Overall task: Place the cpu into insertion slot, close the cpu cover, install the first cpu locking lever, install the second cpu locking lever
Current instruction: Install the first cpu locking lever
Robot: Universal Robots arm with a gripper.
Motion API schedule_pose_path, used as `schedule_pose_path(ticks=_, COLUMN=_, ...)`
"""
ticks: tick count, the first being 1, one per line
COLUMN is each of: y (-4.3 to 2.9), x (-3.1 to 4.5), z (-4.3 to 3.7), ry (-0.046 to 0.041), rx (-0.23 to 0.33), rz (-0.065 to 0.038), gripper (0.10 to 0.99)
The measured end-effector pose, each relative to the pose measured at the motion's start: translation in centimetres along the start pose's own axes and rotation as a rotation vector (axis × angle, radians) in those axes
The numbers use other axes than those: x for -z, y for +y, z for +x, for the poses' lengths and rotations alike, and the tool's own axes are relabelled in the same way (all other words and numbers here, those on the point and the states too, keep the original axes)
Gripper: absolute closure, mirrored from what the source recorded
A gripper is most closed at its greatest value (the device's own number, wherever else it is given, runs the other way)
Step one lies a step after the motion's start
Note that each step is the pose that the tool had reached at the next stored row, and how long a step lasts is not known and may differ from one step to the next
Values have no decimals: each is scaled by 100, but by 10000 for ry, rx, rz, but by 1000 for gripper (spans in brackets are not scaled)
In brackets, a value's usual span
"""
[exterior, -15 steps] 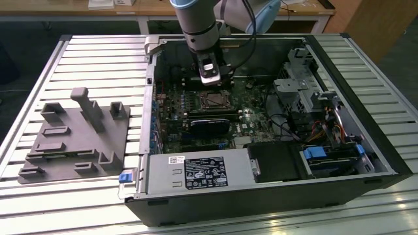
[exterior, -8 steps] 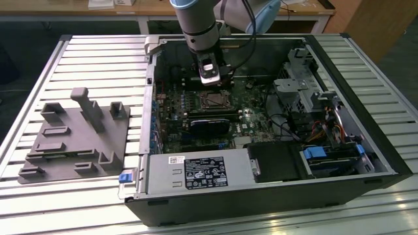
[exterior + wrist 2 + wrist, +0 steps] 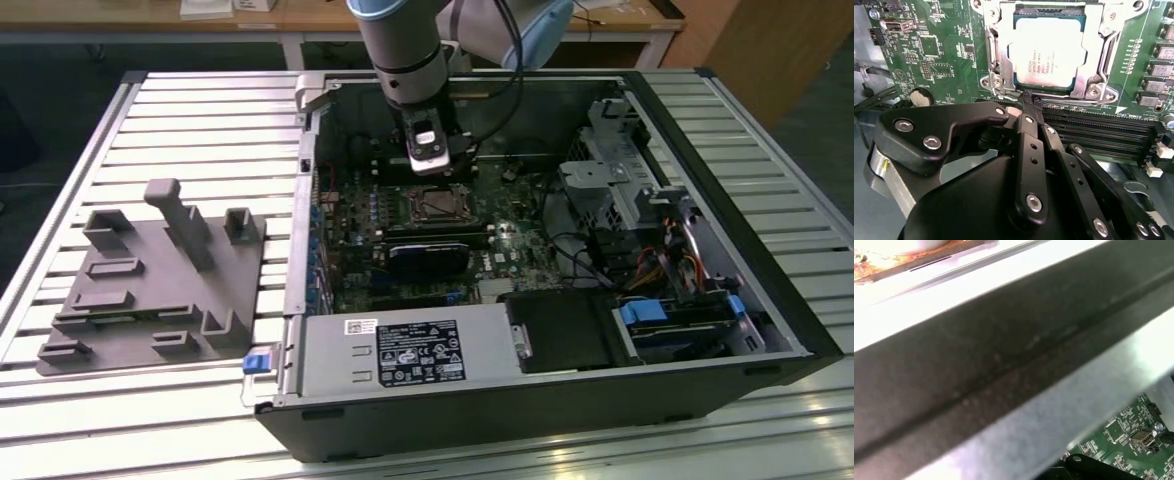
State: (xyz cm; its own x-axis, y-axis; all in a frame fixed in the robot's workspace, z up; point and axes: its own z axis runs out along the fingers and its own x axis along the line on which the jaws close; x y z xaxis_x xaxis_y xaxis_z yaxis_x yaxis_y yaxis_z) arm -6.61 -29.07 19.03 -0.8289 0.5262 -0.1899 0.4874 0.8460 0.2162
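Note:
The cpu (image 3: 1046,50), a square chip with a silver-grey top, lies flat in the insertion slot (image 3: 438,204) on the green motherboard. The cpu cover (image 3: 1100,60), a silvery frame, lies down around the chip's edges. My gripper (image 3: 1029,100) is shut, with its black fingertips pressed together and nothing seen between them. They sit at the edge of the socket that faces the memory slots, touching or just above the frame there. In the exterior view the gripper (image 3: 430,160) hangs inside the open computer case just behind the socket.
Long black memory slots (image 3: 1094,135) run beside the socket. A black card (image 3: 427,255) lies in front of it, with a power supply (image 3: 400,355) at the case front and drive bays (image 3: 667,320) at the exterior view's right. A grey fixture block (image 3: 147,290) sits outside the case (image 3: 302,150).

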Motion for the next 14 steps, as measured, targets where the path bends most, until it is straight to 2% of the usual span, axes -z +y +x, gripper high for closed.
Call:
schedule_pose_path(ticks=6, y=4, x=15, z=-3, ry=1, rx=-1, rz=-8, gripper=980)
schedule_pose_path(ticks=14, y=29, x=128, z=-25, ry=1, rx=-1, rz=-3, gripper=980)
